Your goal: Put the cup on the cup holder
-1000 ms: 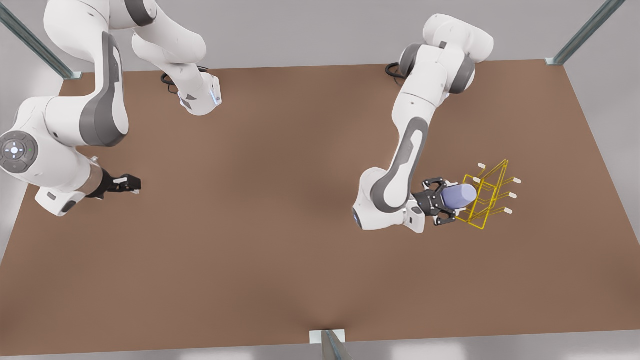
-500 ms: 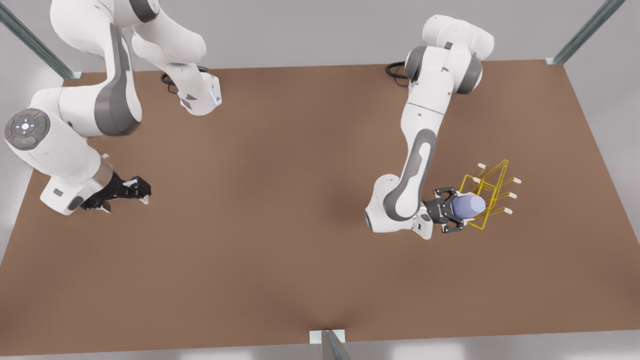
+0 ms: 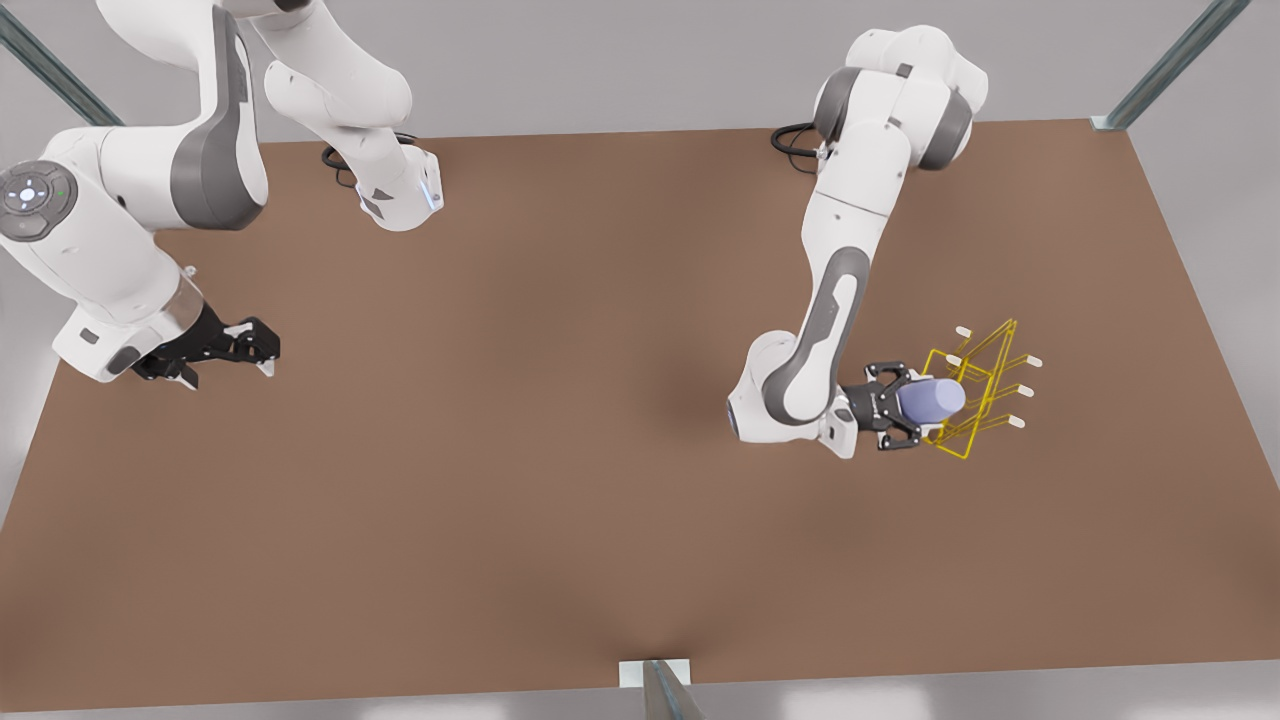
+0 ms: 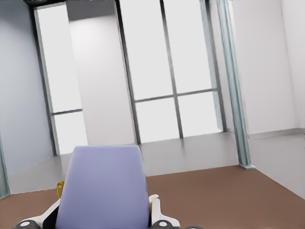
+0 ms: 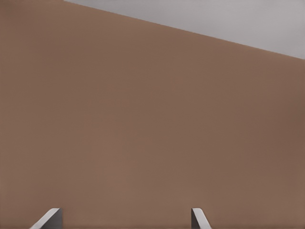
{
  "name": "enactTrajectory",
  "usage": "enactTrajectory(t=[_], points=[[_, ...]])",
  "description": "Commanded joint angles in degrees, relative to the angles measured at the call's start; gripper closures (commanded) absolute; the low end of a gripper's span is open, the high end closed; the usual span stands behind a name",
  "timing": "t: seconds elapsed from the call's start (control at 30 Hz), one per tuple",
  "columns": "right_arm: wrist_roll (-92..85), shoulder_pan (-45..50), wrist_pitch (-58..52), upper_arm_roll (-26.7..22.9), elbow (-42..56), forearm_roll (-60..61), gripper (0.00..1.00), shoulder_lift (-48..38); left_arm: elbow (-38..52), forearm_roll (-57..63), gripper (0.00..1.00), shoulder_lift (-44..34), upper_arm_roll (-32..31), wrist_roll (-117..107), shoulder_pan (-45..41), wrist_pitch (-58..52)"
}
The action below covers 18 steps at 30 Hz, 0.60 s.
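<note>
Because the cup point(image 3: 931, 400) must slide over a peg, the left gripper point(image 3: 905, 408) is carrying it sideways, fingers clamped near its mouth, base facing the cup holder point(image 3: 975, 395) just beyond; the right gripper point(image 3: 262, 352) is waiting, fingers apart, over the table point(image 3: 560, 400).

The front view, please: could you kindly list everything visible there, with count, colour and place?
cup: one, lavender-blue, lying sideways in the left hand, against the cup holder's near side.
cup holder: one, yellow wire with white-tipped pegs, on the table at the front view's right.
table: one, brown, spanning the scene.
left hand: one, black, shut on the cup, at the front view's right.
right hand: one, black, open, waiting over the table at the front view's left.
</note>
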Motion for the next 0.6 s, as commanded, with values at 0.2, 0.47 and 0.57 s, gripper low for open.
enactTrajectory(t=[0.2, 0.47, 0.57], points=[[0.0, 0.1, -2.7, 0.1, 2.4, 0.2, 0.0, -1.0, -3.0, 0.6, 0.2, -1.2, 0.0, -8.2, 0.2, 1.8], [0.3, 0.3, -1.9, 0.8, 2.4, 1.9, 0.0, -0.1, -6.0, 3.6, 0.19, -2.3, 0.0, -9.7, 1.0, 3.5], [0.4, -0.1, -1.9, 0.8, 2.4, 1.9, 0.0, 0.9, -6.2, 4.8, 0.19, -2.3, 0.0, -9.7, 2.1, 4.5]])
